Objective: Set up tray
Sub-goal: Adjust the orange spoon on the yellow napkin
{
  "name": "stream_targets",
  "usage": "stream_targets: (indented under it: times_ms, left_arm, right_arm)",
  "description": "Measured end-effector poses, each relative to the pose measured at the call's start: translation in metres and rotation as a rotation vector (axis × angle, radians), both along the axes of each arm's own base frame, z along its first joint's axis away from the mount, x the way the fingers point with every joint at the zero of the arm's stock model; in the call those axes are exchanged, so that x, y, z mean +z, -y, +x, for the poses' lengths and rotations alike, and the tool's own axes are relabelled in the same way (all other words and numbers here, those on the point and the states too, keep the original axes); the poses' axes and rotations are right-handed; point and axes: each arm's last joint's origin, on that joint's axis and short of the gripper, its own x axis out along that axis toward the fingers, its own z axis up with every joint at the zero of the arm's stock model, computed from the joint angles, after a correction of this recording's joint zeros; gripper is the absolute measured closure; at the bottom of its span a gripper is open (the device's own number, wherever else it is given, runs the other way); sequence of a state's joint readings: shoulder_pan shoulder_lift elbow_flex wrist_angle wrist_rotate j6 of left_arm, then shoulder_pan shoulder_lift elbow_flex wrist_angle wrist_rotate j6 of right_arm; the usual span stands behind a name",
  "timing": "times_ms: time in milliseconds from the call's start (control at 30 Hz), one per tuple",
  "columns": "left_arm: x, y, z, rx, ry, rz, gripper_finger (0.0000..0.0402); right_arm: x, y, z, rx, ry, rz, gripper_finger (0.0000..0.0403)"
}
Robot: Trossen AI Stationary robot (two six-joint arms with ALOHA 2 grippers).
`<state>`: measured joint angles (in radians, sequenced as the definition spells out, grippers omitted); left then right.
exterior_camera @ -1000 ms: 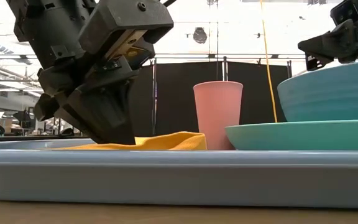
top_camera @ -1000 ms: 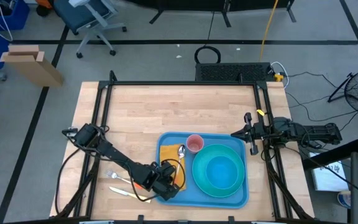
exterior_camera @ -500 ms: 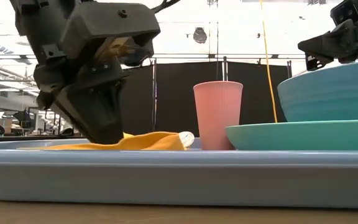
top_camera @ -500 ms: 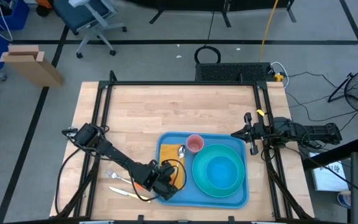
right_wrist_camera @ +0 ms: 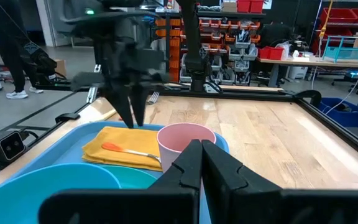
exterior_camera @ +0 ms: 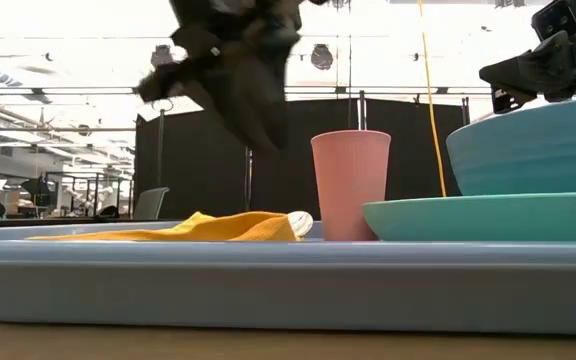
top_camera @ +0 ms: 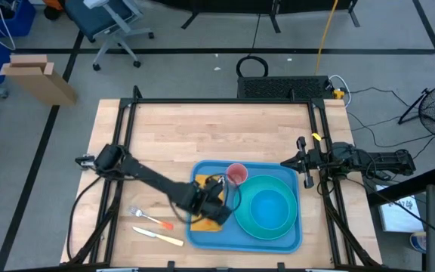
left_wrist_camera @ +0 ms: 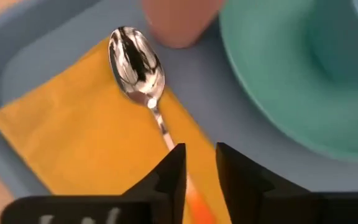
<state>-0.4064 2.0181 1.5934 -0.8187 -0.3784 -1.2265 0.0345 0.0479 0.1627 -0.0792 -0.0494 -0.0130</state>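
Observation:
The blue tray (top_camera: pixel 285 172) lies near the table's near edge. It carries a yellow napkin (left_wrist_camera: pixel 86 137), a pink cup (top_camera: pixel 236 174) and a teal bowl (top_camera: pixel 269 208) standing on a teal plate (exterior_camera: pixel 488 215). A spoon (left_wrist_camera: pixel 135 59) with an orange handle lies on the napkin, its metal bowl toward the cup. My left gripper (left_wrist_camera: pixel 201 171) hovers above the napkin, fingers pointing down and slightly open, the spoon's handle showing below the gap. My right gripper (right_wrist_camera: pixel 201 163) waits shut at the table's right edge.
A fork (top_camera: pixel 143 217) with an orange handle and a knife (top_camera: pixel 157 236) lie on the wood left of the tray, near the near edge. The table's far half is bare wood. Black frame rails run along the left and right sides.
My left gripper has risen off the napkin and moved from the tray's near-left corner toward the cup, now well above the tray. The napkin, bunched up beside the fingers a second ago, lies flatter, and the spoon's bowl shows on it.

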Motion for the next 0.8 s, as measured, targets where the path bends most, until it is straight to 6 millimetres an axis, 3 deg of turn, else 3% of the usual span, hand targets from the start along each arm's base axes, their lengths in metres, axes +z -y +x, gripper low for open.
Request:
stream_targets:
  times_ms: [200, 500, 667, 800]
  left_arm:
    - [-0.018, -0.028, 0.014, 0.079, -0.069, -0.08, 0.0267]
    - [-0.02, -0.037, 0.015, 0.06, -0.13, -0.155, 0.0219]
    - [-0.043, -0.045, 0.02, 0.047, -0.214, -0.178, 0.0213]
    - [-0.048, -0.051, 0.021, 0.05, -0.24, -0.163, 0.0213]
  right_arm:
    - [0.0, 0.0, 0.0, 0.002, 0.001, -0.022, 0.0403]
    - [0.0, 0.0, 0.0, 0.003, 0.001, -0.027, 0.0403]
    - [0.0, 0.0, 0.0, 0.001, 0.002, -0.027, 0.0403]
    - [0.0, 0.0, 0.0, 0.0, 0.003, -0.024, 0.0403]
